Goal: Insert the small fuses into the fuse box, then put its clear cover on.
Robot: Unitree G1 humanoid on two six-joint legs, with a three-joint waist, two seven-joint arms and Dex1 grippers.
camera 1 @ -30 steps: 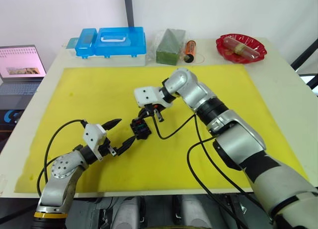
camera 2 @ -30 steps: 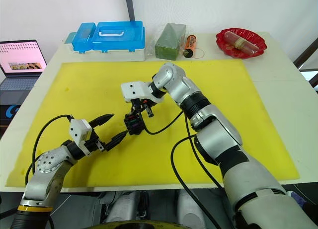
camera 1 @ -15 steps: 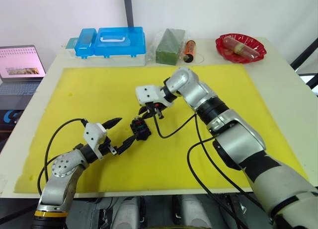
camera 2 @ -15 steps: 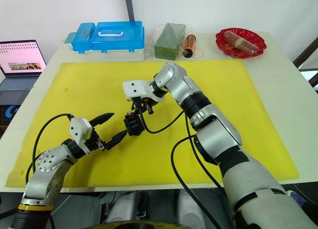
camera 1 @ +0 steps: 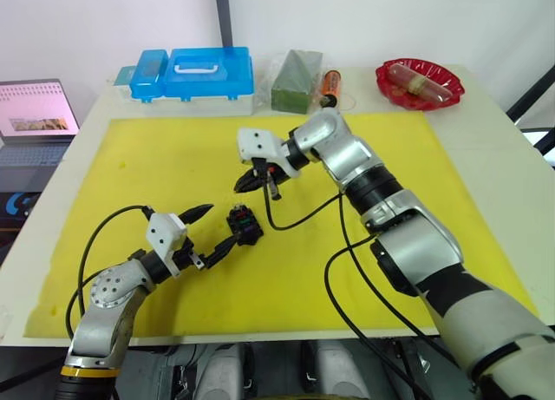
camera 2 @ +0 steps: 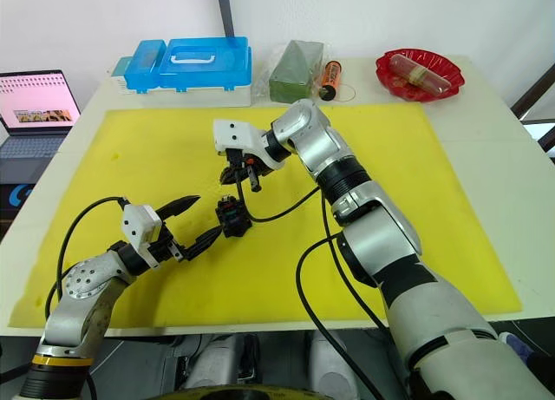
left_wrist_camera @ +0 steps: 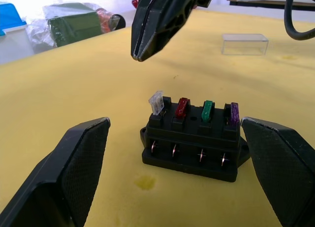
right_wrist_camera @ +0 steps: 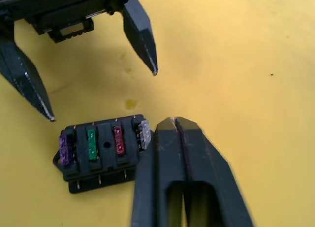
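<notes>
Black fuse box [left_wrist_camera: 193,141] between spread left hand [left_wrist_camera: 174,178] fingers; right hand [right_wrist_camera: 178,133] pinched empty above; pale fuse [left_wrist_camera: 156,102] tilted.

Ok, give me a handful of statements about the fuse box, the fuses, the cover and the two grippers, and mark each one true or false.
1. Four fuses stand in the fuse box: pale grey, red, green, purple. True.
2. The pale grey fuse sits as straight as the others. False: it leans and stands higher than the other three.
3. The clear cover is on the fuse box. False: it lies apart on the yellow mat.
4. The right gripper has its jaws shut, empty, above the box. True.
5. The left gripper is clamped on the box. False: its jaws are open, one on each side of the box.
</notes>
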